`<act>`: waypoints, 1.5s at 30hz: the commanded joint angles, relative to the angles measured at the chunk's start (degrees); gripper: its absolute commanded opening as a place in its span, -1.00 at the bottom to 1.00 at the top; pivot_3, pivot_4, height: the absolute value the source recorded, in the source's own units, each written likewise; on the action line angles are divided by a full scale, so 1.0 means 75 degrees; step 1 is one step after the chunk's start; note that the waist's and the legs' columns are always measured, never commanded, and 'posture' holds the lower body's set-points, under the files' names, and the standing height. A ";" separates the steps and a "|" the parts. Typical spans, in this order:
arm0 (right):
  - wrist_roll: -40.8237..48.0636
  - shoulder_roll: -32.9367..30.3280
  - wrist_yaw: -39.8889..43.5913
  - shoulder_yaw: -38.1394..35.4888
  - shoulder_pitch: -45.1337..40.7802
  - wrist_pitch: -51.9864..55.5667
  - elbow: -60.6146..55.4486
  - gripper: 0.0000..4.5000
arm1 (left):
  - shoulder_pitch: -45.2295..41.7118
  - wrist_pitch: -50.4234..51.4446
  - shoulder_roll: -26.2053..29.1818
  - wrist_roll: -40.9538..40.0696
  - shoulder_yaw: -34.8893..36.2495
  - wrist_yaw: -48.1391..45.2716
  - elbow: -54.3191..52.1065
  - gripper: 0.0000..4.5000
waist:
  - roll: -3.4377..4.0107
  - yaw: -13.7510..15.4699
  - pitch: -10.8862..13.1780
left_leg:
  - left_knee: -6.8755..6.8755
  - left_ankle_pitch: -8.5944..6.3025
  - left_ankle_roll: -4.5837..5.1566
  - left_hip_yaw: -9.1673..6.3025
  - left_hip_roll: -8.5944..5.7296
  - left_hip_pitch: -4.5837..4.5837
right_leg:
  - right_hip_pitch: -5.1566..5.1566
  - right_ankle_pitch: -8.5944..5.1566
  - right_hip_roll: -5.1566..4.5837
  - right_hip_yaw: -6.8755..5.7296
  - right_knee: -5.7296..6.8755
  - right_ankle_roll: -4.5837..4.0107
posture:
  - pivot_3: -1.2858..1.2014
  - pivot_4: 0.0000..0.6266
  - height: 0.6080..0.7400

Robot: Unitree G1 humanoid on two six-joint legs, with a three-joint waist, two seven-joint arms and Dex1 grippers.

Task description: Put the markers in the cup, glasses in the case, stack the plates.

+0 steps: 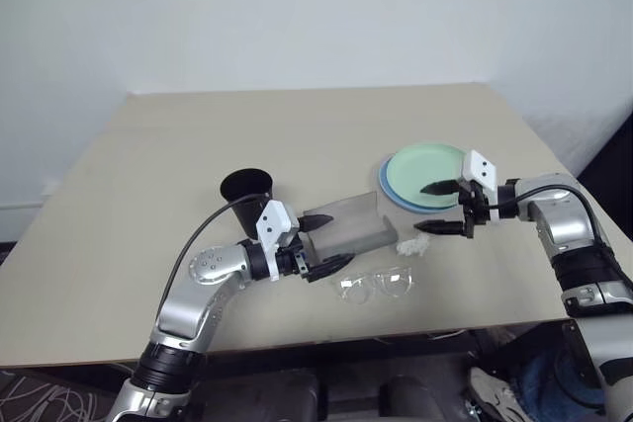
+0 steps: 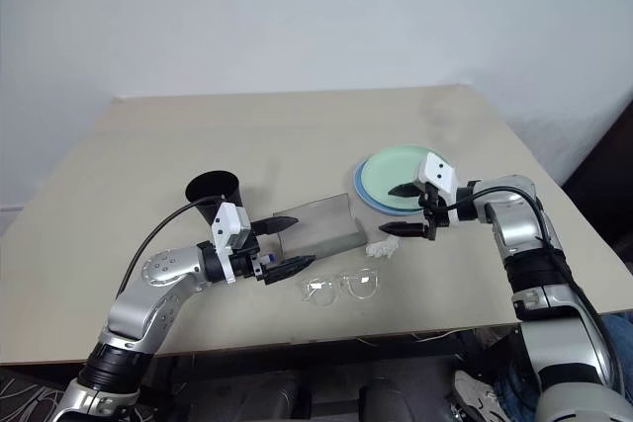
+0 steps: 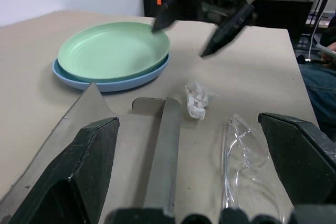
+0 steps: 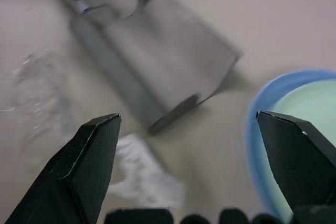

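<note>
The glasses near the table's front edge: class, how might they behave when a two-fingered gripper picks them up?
The glasses look thin-framed and clear, so probably light and somewhat fragile. Their smooth lenses may slip between hard fingers. Lying flat on the table, they seem unlikely to roll, though a push would probably slide them.

Beige table [image 1: 297, 135]: black cup [image 1: 247, 190], grey case [image 1: 351, 227], glasses [image 1: 376, 287], white scrap [image 1: 411, 245], blue plate [image 1: 386, 185] (mint plate [image 1: 425, 175] stacked on top).

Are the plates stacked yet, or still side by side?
Stacked. The green plate sits on the blue plate, whose rim shows beneath it.
</note>
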 commanded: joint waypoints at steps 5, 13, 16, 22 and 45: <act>-0.0172 0.0025 -0.0207 0.0225 0.0090 -0.0055 -0.0089 0.99 | -0.0192 -0.0065 0.0003 -0.0064 0.0063 -0.0085 -0.0160 1.00 | -0.0001 0.0002 0.0000 | 0.0004 0.0000 0.0000 0.0005 -0.0005 -0.0002 | 0.0000 0.0002 -0.0003 0.0003 -0.0001 0.0005 | 0.03 -1.00 0.97; -0.0511 0.0187 -0.0506 0.0517 0.0151 -0.0290 0.0477 0.99 | -0.0188 0.0169 0.0051 -0.0114 0.0034 -0.0124 -0.0225 1.00 | -0.0002 0.0002 -0.0001 | 0.0007 0.0000 0.0001 0.0005 -0.0005 -0.0003 | 0.0000 0.0003 -0.0001 0.0002 0.0000 0.0006 | 0.03 -1.00 0.97; -0.0599 0.0225 -0.0581 0.0580 0.0159 -0.0355 0.0591 0.99 | -0.0202 0.0284 0.0070 -0.0105 0.0036 -0.0117 -0.0248 1.00 | -0.0002 0.0001 -0.0001 | 0.0007 0.0001 0.0001 0.0005 -0.0005 -0.0002 | 0.0001 0.0004 0.0000 0.0002 0.0000 0.0007 | 0.03 -1.00 0.97; -0.0754 0.0243 -0.0690 0.0653 0.0193 -0.0397 0.0685 0.44 | -0.0172 0.0312 0.0108 -0.0028 0.0032 -0.0125 -0.0278 1.00 | -0.0002 0.0001 -0.0001 | 0.0009 0.0002 0.0002 0.0004 -0.0004 -0.0001 | 0.0003 0.0006 0.0001 0.0002 0.0000 0.0009 | 0.03 -1.00 0.97; -0.0778 0.0346 -0.2354 -0.0287 -0.1369 -0.1391 0.1793 -0.99 | -0.0170 0.0231 0.0173 0.0041 0.0004 -0.0118 -0.0225 1.00 | -0.0003 -0.0035 -0.0002 | 0.0015 0.0002 0.0002 0.0007 0.0001 0.0004 | 0.0004 0.0016 0.0006 0.0008 0.0002 0.0012 | 0.03 -1.00 0.97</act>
